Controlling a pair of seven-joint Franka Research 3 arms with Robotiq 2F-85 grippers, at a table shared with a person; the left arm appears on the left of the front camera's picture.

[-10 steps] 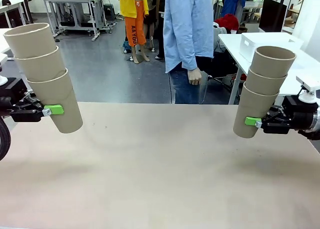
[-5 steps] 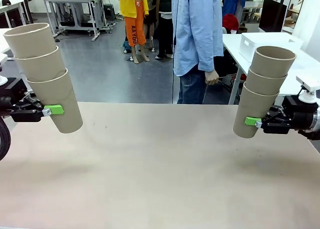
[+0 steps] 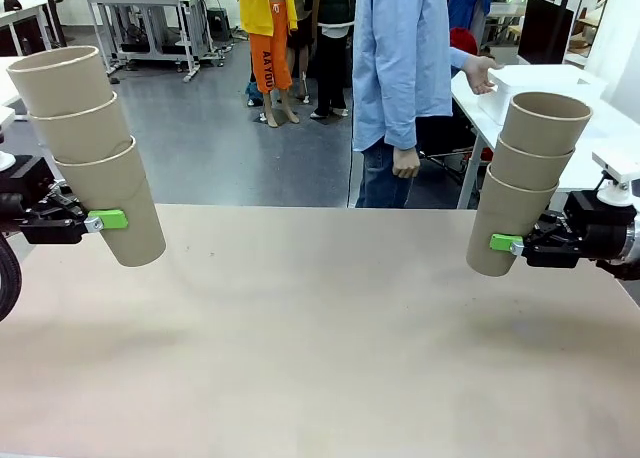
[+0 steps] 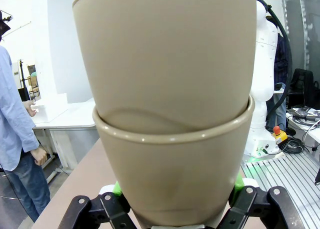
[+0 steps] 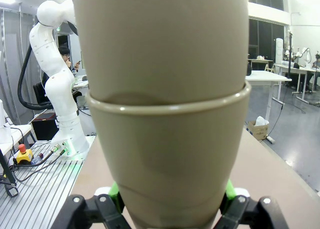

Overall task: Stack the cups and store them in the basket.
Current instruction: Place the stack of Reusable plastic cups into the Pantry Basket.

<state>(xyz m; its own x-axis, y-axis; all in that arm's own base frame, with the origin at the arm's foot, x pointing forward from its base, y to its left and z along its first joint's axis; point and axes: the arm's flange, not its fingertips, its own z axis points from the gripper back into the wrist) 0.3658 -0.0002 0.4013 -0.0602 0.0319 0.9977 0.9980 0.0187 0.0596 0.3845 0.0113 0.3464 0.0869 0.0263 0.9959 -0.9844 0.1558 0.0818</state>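
My left gripper is shut on the lowest of three nested tan cups, a stack held above the table's left side and leaning left. In the left wrist view those cups fill the space between the green pads. My right gripper is shut on a second three-cup stack above the table's right edge, seen close in the right wrist view. The white basket stands on a white side table beyond the far right, with the person's hand at it.
The tan table lies bare between the two stacks. A person in a light blue shirt stands just past the far edge, right of centre. Other desks and people are farther back.
The person has stepped to the right and lifted a hand toward the white basket. Both arms and their cup stacks have stayed still.
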